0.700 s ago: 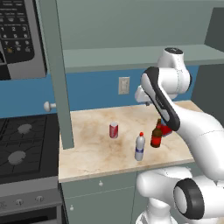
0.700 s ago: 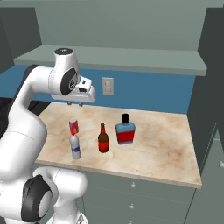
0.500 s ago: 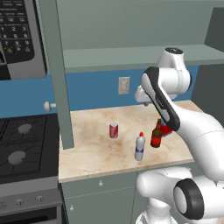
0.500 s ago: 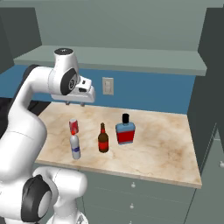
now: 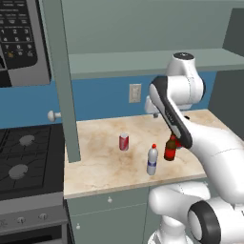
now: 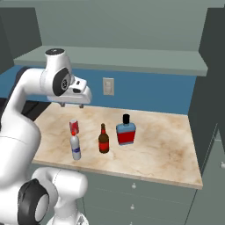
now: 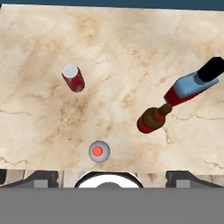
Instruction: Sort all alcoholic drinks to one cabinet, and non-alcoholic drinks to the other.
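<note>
Marble counter (image 6: 162,145) is lying beneath us while our gripper (image 6: 70,104) is hovering high above it, jaws probably spread wide and empty. Below, the white plastic bottle (image 6: 76,146) is standing just before the red soda can (image 6: 74,126), the brown beer bottle (image 6: 103,139) beside it, the squat flat bottle (image 6: 126,130) behind.

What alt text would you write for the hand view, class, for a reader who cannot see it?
Looking straight down on a marble counter with four upright drinks: a red can at left, a white bottle with a red cap near the bottom, a brown bottle right of centre, and a flat red-and-blue bottle beside it. The open gripper holds nothing.
</note>
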Tool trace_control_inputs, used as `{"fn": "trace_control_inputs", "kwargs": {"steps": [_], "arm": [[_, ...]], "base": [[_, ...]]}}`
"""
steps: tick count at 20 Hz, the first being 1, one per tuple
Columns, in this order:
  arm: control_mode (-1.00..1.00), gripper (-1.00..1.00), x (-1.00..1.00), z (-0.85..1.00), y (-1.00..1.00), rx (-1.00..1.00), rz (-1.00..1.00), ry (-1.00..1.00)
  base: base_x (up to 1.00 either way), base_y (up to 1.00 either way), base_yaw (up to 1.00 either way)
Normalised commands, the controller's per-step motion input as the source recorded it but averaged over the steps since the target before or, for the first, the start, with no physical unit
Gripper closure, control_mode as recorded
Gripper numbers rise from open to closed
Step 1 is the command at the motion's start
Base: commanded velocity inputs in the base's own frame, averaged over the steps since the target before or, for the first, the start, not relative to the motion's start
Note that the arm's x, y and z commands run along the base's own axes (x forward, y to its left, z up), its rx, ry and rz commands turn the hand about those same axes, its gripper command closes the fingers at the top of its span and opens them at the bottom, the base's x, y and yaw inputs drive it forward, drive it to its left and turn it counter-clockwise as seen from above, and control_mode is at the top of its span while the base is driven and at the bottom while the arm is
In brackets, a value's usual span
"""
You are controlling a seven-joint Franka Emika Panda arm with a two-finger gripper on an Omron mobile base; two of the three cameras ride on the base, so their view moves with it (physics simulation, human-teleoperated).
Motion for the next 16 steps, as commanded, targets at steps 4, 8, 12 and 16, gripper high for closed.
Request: {"fn": "trace_control_inputs", "kwargs": {"steps": [4,8,12,16], "arm": [[-1.00,-1.00,-0.13,0.00,0.21,-0.07,-0.17,-0.01],[-1.00,-1.00,-0.08,0.00,0.24,-0.07,-0.20,-0.03],[-1.00,-1.00,-0.06,0.00,0.24,-0.05,-0.22,-0.08],[-1.00,-1.00,-0.03,0.00,0.20,-0.03,-0.25,-0.14]], "base": [[0.00,0.00,0.00],[0.00,0.00,0.00],[0.00,0.00,0.00],[0.00,0.00,0.00]]}}
